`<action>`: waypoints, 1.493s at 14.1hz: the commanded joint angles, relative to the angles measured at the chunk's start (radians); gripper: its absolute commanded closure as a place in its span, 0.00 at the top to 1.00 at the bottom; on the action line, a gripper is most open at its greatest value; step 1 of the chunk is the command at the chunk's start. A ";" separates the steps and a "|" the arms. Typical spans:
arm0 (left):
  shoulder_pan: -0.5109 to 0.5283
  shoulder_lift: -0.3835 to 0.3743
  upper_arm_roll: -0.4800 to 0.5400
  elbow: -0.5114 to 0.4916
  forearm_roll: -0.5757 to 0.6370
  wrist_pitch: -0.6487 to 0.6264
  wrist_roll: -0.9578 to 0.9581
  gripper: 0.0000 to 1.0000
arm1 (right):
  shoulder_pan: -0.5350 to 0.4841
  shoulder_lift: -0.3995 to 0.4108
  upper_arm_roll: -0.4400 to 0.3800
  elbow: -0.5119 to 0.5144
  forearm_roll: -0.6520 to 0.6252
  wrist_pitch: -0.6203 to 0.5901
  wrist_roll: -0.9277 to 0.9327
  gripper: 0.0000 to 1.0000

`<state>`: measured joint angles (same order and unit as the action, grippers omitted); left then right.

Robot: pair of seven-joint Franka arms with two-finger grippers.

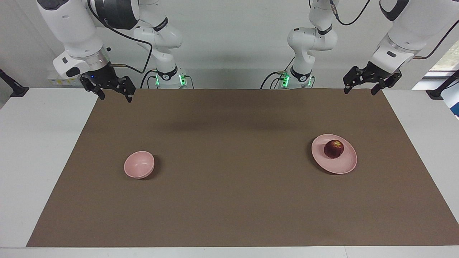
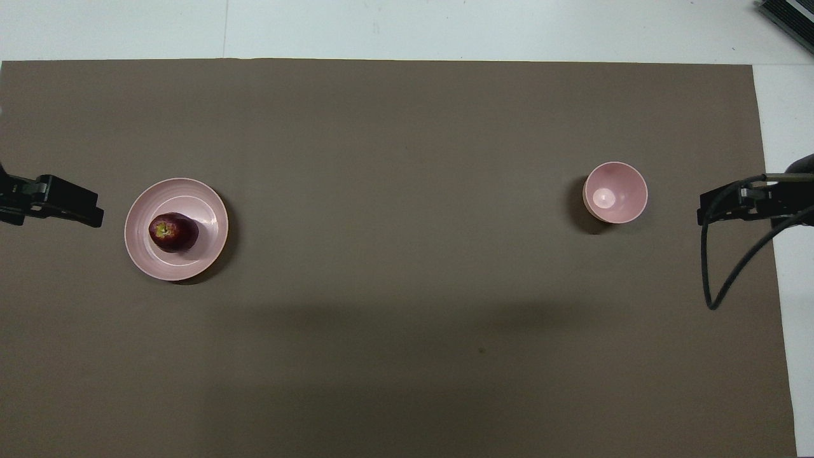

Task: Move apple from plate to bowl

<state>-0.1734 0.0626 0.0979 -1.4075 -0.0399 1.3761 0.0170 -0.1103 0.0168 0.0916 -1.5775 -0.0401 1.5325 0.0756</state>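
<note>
A dark red apple [image 1: 334, 148] [image 2: 172, 233] lies on the flat pink plate [image 1: 344, 166] [image 2: 206, 210], toward the left arm's end of the table. The small deep pink bowl [image 1: 139, 164] [image 2: 615, 192] stands empty toward the right arm's end. My left gripper [image 1: 360, 91] [image 2: 82, 210] hangs open over the brown mat's left end, well apart from the plate. My right gripper [image 1: 115, 97] [image 2: 706, 213] hangs open over the mat's right end, apart from the bowl. Neither holds anything.
A brown mat [image 1: 229, 186] [image 2: 407, 350] covers most of the white table [image 1: 39, 161]. A black cable [image 2: 731, 273] loops down from the right arm. Dark clamps [image 1: 14, 89] sit at the table's ends.
</note>
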 commanded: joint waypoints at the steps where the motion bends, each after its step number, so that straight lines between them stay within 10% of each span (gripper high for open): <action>1: -0.012 -0.020 0.011 -0.019 -0.003 -0.011 0.001 1.00 | -0.005 -0.023 -0.001 -0.029 0.019 0.012 -0.022 1.00; 21: -0.011 -0.033 0.011 -0.047 -0.005 0.001 0.003 1.00 | -0.005 -0.024 -0.001 -0.029 0.019 0.012 -0.022 1.00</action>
<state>-0.1740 0.0613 0.0990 -1.4143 -0.0399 1.3752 0.0170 -0.1103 0.0168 0.0916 -1.5775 -0.0401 1.5325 0.0756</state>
